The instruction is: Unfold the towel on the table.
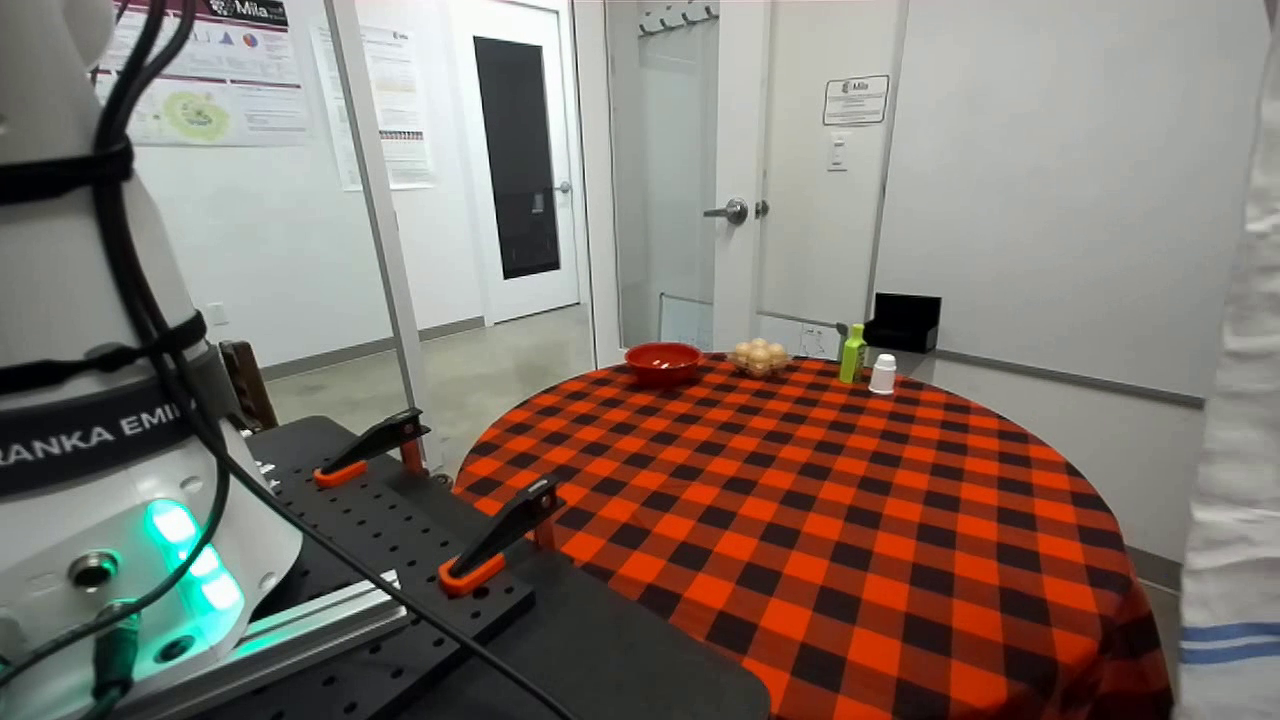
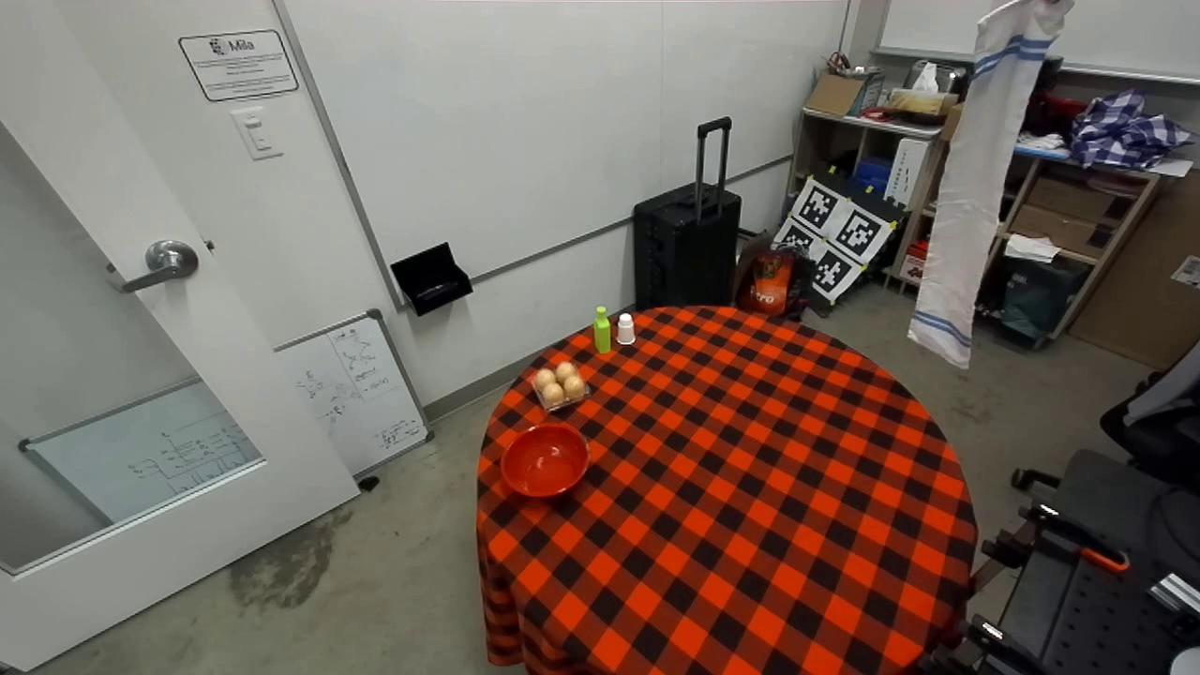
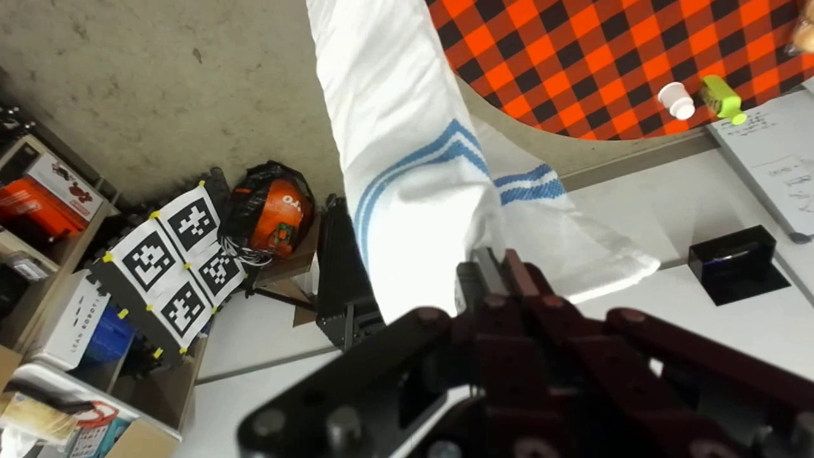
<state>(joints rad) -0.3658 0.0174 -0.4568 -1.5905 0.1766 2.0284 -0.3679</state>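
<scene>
One round table (image 2: 741, 469), red-black checked; black suitcase (image 2: 682, 255) before whiteboard (image 2: 525, 122).

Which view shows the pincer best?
The wrist view: it alone shows the pincer, up close and shut on the towel. Both exterior views miss the pincer, though each catches part of the hanging towel.

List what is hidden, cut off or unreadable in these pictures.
Gripper: outside the frame in both exterior views.
Towel: cut off by the right edge in an exterior view; in the wrist view, the gripper covers its pinched part.
Eggs: mostly cut off by the wrist view's right edge.
Green bottle: dark marking too blurred to read in the wrist view.
Mila sign: fine print too small in both exterior views.
</scene>
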